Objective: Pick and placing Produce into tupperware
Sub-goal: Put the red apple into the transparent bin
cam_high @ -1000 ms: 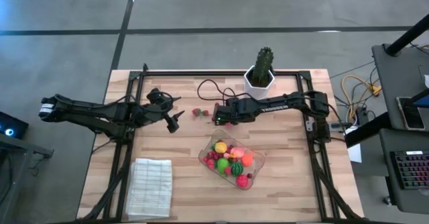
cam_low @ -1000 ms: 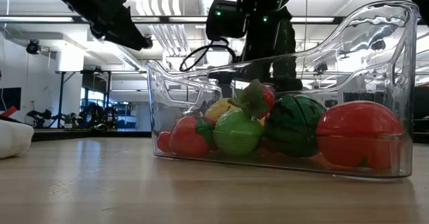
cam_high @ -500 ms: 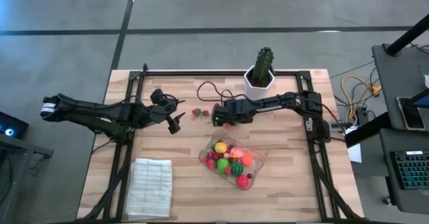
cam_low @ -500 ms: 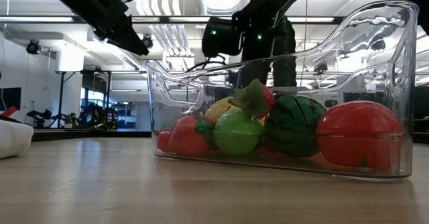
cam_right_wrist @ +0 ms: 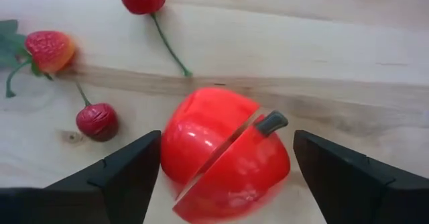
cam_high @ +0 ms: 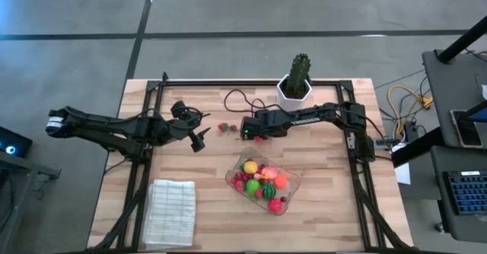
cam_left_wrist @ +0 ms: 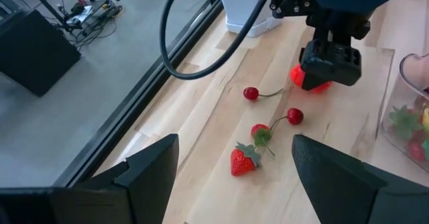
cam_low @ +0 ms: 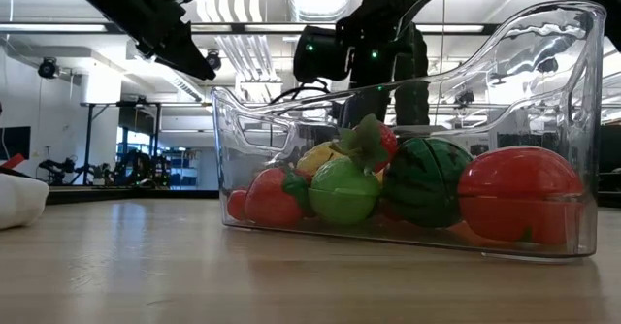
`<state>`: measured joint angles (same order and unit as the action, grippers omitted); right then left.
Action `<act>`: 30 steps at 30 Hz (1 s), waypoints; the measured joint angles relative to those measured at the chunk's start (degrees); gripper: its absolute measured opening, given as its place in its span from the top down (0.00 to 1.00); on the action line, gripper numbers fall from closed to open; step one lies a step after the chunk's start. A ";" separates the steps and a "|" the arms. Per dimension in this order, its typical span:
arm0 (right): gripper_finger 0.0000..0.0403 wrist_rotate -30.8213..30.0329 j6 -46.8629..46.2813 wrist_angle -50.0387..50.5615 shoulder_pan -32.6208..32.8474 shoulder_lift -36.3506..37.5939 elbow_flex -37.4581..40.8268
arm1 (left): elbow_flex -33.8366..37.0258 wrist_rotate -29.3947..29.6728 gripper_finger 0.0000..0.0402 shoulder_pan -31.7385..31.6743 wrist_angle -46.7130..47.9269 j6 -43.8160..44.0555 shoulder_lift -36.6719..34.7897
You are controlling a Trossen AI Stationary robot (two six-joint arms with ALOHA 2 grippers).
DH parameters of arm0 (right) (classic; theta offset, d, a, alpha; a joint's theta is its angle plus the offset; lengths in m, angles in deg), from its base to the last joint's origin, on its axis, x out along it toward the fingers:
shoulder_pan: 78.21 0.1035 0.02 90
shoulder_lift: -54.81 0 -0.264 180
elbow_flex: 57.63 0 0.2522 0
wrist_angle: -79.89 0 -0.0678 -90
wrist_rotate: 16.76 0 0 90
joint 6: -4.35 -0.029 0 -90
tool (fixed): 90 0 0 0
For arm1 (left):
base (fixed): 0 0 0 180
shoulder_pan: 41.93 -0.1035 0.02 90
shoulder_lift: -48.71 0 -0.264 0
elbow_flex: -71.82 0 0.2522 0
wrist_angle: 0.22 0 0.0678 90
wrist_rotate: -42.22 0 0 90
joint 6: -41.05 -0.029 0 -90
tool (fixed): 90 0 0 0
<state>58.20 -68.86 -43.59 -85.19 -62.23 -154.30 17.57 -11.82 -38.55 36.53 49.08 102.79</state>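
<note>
Two arms over the butcher-block bench (cam_high: 335, 208), pale wood strips with visible grain. I'm watching the right gripper (cam_right_wrist: 221, 184) sitting low over a glossy red apple (cam_right_wrist: 224, 153): smooth plastic, split along a diagonal seam, with a short dark stem. Its jaws are spread wide, one finger on each side of the apple with a gap showing on both sides, so nothing is being grasped. In the left wrist view the apple (cam_left_wrist: 310, 80) is peeking out from under that gripper's black housing.

Just beside the apple, loose produce is lying on the wood: a dimpled strawberry (cam_left_wrist: 242, 161) with a green leafy cap, and matte red cherries (cam_left_wrist: 251, 93) on thin green stems, another one (cam_right_wrist: 97, 121) sitting close to the apple.

The left gripper (cam_high: 199, 138) is hanging above the bench, well apart from any fruit, jaws released and empty.

The tupperware (cam_low: 543, 242) is clear, thin-walled plastic with rounded corners, sitting near the bench's front centre. It is holding a green striped melon ball (cam_low: 427, 180), a shiny lime-green fruit (cam_low: 342, 190), a large red piece (cam_low: 519, 193), plus yellow and orange pieces.

A white ribbed cloth (cam_high: 170, 211) is lying folded at the front left. A dark green cactus (cam_high: 299, 73) in an angular white pot is standing at the back edge.

White lettering is running along the right arm's link, too small for me to read.
</note>
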 joint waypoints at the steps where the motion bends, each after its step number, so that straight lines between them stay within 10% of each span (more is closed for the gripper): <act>1: 0.20 0.02 0.04 0.00 0.06 0.00 0.00 | 0.00 0.00 0.31 0.00 0.00 0.02 0.00; 30: 0.33 -2.05 1.39 0.81 2.00 4.39 -0.31 | 0.00 0.02 0.31 0.00 -0.05 0.79 0.00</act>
<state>56.14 -67.46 -42.78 -83.19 -57.83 -154.61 17.57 -11.80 -38.55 36.48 49.87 102.79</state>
